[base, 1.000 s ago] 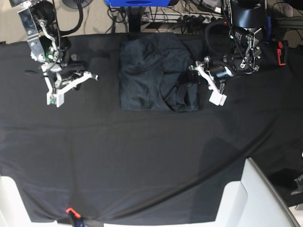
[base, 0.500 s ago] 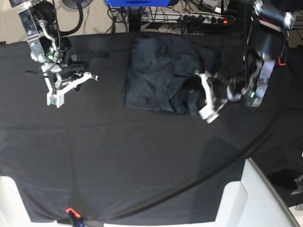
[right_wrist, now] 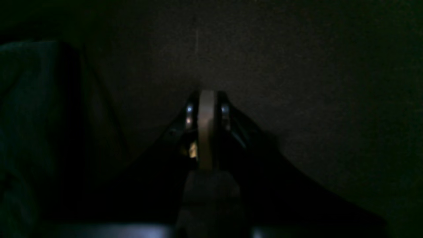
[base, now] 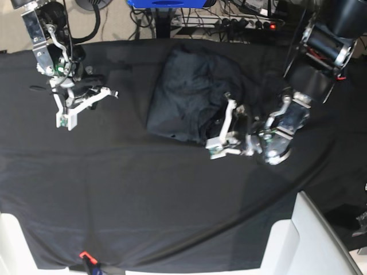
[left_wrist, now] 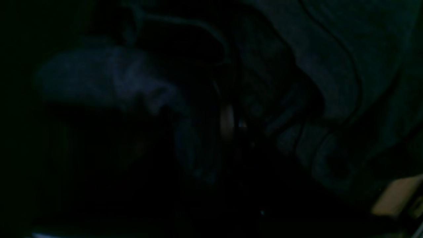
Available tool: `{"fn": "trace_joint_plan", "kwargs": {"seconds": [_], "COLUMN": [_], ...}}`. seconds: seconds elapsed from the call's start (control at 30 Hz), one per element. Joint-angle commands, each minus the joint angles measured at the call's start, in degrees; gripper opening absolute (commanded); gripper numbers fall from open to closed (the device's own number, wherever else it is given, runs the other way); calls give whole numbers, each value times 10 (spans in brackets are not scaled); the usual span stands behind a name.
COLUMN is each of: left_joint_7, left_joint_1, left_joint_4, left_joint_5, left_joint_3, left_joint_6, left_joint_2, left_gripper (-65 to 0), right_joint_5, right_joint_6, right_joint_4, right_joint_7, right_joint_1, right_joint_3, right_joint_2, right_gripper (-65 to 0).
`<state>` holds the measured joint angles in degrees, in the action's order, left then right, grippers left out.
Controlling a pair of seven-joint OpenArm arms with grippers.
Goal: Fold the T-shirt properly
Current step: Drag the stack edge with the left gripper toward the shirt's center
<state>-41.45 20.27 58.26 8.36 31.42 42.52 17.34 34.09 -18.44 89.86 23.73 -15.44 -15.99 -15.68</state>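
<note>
Though the left wrist view is dim, the left gripper [left_wrist: 231, 127] looks pinched on T-shirt [left_wrist: 330, 82] cloth. Right wrist view: the right gripper [right_wrist: 206, 109] is pressed together, holding nothing. Base view: the T-shirt [base: 189, 94] lies bunched near the surface's [base: 143, 195] far edge, around its middle.

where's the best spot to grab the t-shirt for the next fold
Probably the T-shirt is best taken at its near right corner, where the fabric bunches into raised folds that give something to pinch; the rest lies flat. Come from the robot's left side, low along the tablecloth. The left end effector is already there, apparently shut on that bunch. The right end effector sits shut, well clear.
</note>
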Motion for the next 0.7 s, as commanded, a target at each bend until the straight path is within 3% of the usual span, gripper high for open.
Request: {"fn": "trace_joint_plan", "kwargs": {"seconds": [0.0,0.27,0.4,0.67], "left_joint_7": [-6,0,62,182], "left_joint_1": [-4,-4,1,46], "left_joint_4": [-7,29,29,-53], "left_joint_5": [-74,-235,-284,-291], "left_joint_3": [4,5,7,94], "left_joint_6": [-25,-25,-25,-25], "left_joint_2": [-17,-71,-81,-87], "left_gripper": [-650,-650,-650,-650], "right_joint_5": [-2,-2,-2,-2], "right_joint_6": [4,4,4,4], "right_joint_4": [2,-38,-39,-39], "right_joint_7": [-11,-12,-13,-12], "right_joint_1": [5,14,16,18], "right_joint_3": [3,3,5,41], "right_joint_2": [-4,-4,-4,-3], "right_gripper": [-621,-621,-621,-621]}}
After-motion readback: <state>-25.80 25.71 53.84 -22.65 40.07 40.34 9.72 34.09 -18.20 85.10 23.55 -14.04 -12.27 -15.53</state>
